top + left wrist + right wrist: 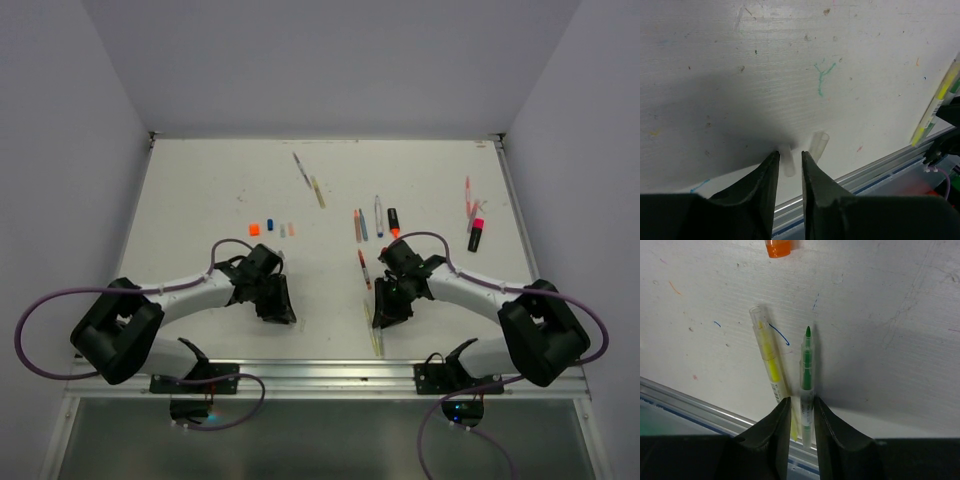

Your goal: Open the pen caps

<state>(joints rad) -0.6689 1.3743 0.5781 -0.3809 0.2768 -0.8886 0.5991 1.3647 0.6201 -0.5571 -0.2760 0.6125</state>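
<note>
My left gripper (789, 154) is low over the table near the front edge, its jaws a narrow gap apart. A short clear cap (787, 161) lies between the tips, against the left finger (771, 165). A second clear cap (818, 146) lies just right of it. My right gripper (802, 401) is also narrowly open around an uncapped green pen (807, 371), with a small gap on its left side. A yellow pen (771, 365) lies beside it. In the top view both grippers, left (274, 300) and right (386, 303), sit near the front rail. Orange (254, 229) and blue (270, 225) caps lie at mid table.
Several pens lie further back (318, 192), with a black-and-orange highlighter (393, 222), a red pen (364, 268) and a pink highlighter (476, 233). An orange piece (778, 248) lies beyond the green pen. The metal front rail (330, 368) runs just on the near side of both grippers.
</note>
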